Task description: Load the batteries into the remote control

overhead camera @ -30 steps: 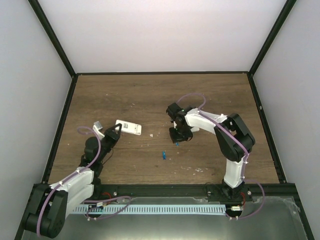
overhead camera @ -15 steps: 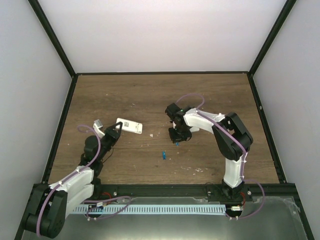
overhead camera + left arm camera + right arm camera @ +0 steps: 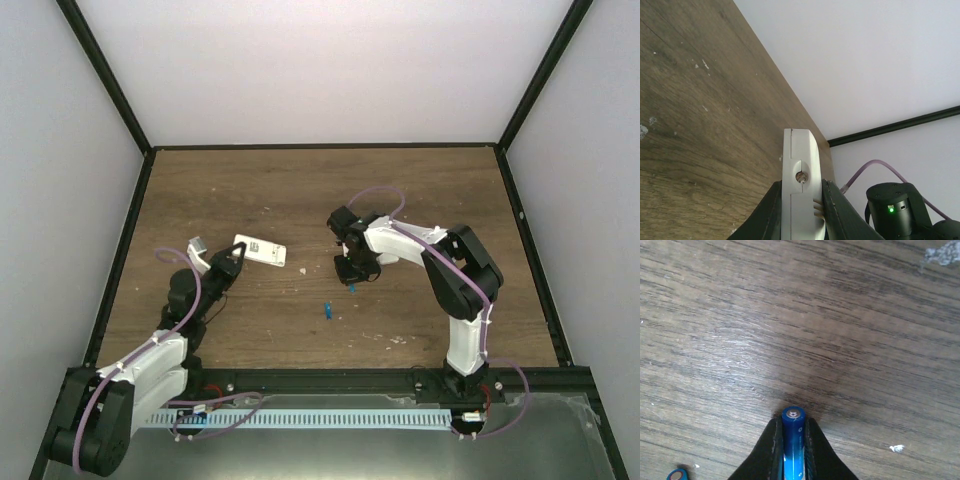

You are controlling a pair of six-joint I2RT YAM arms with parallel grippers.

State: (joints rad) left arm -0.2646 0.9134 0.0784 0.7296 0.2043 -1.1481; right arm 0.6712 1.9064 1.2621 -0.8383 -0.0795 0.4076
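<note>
My left gripper is shut on the white remote control and holds it well above the table at the left. In the left wrist view the remote stands on edge between my two fingers. My right gripper is shut on a blue battery, its tip pointing down close to the wood. The battery shows as a blue speck below the gripper in the top view. A second blue battery lies on the table between the arms, and shows at the lower left of the right wrist view.
Small white flecks lie scattered on the brown table. Black frame posts and white walls enclose the table on three sides. A perforated white strip runs along the near edge by the arm bases.
My left gripper has lifted the remote slightly up and to the right. My right gripper has shifted a little to the left with the battery.
</note>
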